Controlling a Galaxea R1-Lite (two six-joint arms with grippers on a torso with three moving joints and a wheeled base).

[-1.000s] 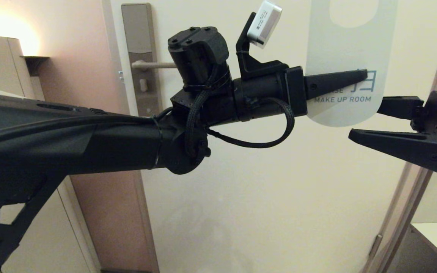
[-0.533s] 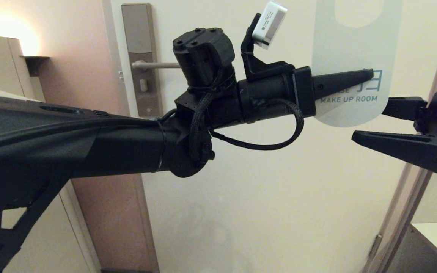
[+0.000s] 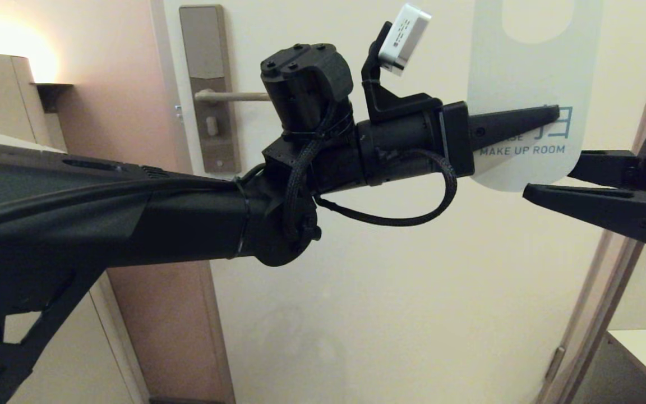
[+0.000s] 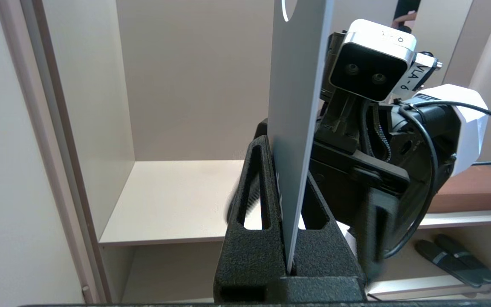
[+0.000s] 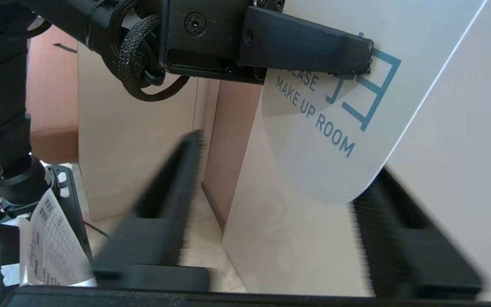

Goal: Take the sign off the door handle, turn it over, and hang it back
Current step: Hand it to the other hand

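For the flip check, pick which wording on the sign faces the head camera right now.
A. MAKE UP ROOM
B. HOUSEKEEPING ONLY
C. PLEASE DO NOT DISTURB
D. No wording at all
A: the pale side of the sign shows blue "MAKE UP ROOM" lettering just below the finger of the left gripper, which is clamped on it away from the door handle.
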